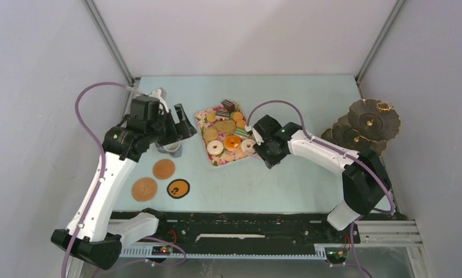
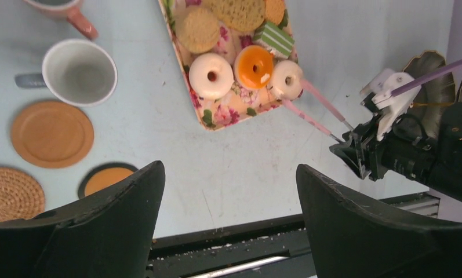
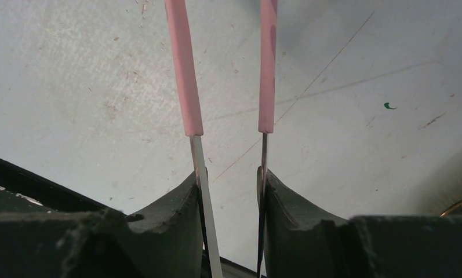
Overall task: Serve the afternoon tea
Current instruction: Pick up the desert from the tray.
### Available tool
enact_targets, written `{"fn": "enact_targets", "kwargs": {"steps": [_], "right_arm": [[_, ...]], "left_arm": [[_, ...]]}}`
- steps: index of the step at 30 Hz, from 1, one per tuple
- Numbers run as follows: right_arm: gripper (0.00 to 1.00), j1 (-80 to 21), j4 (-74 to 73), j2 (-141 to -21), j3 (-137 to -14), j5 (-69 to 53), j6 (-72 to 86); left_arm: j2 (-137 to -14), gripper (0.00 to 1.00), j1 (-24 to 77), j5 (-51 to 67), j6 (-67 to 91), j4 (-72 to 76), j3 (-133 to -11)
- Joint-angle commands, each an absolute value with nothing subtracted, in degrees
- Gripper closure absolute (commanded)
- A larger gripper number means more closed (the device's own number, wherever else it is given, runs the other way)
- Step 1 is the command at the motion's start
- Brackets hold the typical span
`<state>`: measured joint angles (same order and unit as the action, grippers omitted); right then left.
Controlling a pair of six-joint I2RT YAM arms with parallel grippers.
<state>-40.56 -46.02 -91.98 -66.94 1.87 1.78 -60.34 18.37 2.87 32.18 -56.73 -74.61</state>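
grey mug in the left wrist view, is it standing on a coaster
No, the grey mug stands on the bare table, and the orange coaster lies beside it with nothing on it.

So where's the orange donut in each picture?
Top external: the orange donut is in the middle, at the near end of the tray, between two white donuts.
Left wrist: top middle, between the same two white donuts.
Right wrist: not in it; only the tongs over the table.
Shared landmark: the flowery tray, in the top and left wrist views; the tongs link both wrist views.
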Motion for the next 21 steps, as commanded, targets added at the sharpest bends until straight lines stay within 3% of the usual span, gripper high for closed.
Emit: {"fn": "enact_targets", "kwargs": {"steps": [1, 11, 21], "right_arm": [[0.62, -41.12, -47.9, -92.25, -69.7, 5.95, 0.51], [0.5, -41.74, -47.22, -93.54, -72.71, 9.08, -1.94], [0.52, -41.13, -45.08, -97.04, -74.48, 5.87, -2.42]], "left_arm": [[-62.16, 0.1, 18.55, 0.97, 26.47, -55.73, -78.68], [-66.13, 0.1, 19.71, 1.5, 24.88, -54.61, -81.34], [-66.03, 0.09, 19.69, 1.8, 24.79, -54.82, -81.65]]}}
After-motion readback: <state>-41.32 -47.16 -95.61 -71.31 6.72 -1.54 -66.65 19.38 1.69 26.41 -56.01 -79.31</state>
